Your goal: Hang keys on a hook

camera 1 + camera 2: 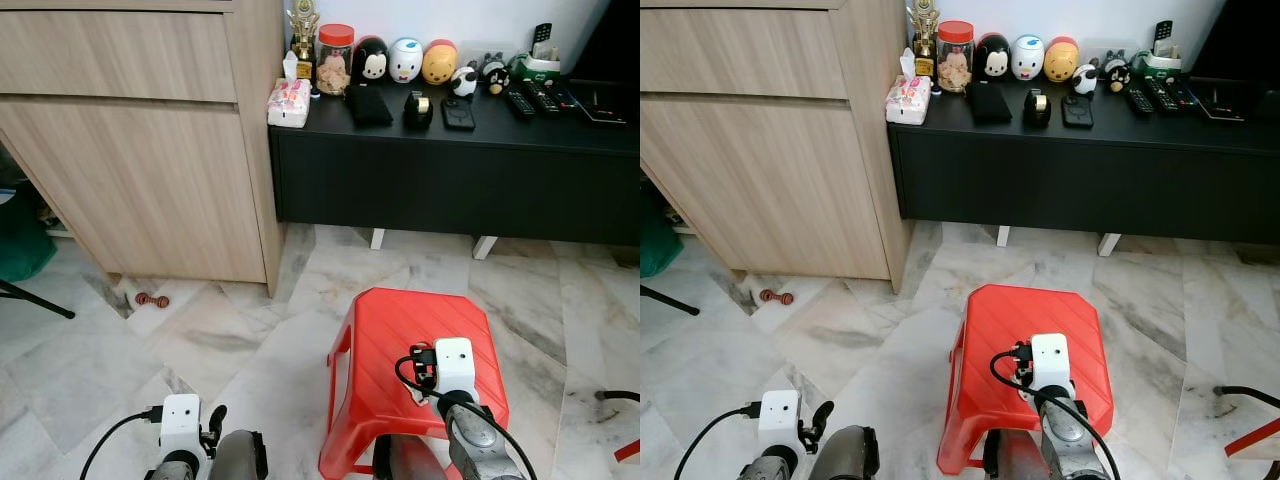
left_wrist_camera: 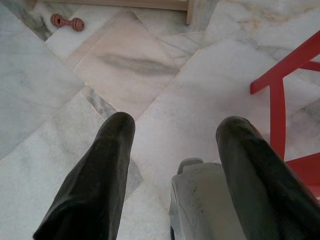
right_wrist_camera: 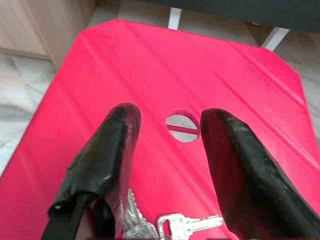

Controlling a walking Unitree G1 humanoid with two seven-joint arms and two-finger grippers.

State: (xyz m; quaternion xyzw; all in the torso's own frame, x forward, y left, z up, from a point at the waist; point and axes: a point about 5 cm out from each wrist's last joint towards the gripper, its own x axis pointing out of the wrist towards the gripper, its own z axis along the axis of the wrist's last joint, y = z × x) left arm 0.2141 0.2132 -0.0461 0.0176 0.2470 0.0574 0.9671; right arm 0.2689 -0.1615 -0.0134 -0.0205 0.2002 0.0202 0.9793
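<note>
- The right hand [image 3: 167, 150] hangs low over the red stool [image 1: 415, 345], its two black fingers [image 3: 105, 160] spread wide apart; nothing is pinched between them; the left-hand finger in the wrist view stands just beside the keys, and contact cannot be told.
- The keys [image 3: 170, 225] lie flat on the stool's seat, silver, close under the hand, on the near side of the round hole [image 3: 182, 127] in the middle of the seat; one key blade points toward the other finger.
- The left hand [image 2: 172, 165] hovers above the marble floor [image 1: 200, 350] beside the stool, its fingers well apart and empty; a grey rounded part of the robot shows between them.
- A small brown spool-shaped thing [image 1: 152, 299] lies on the floor near the foot of the wooden cabinet [image 1: 130, 150].
- Beyond the stool stands a low black tabletop [image 1: 450, 125] carrying a red-lidded jar [image 1: 334, 58], round cartoon figures [image 1: 406, 60], a tissue pack [image 1: 288, 103] and remote controls [image 1: 530, 100].
</note>
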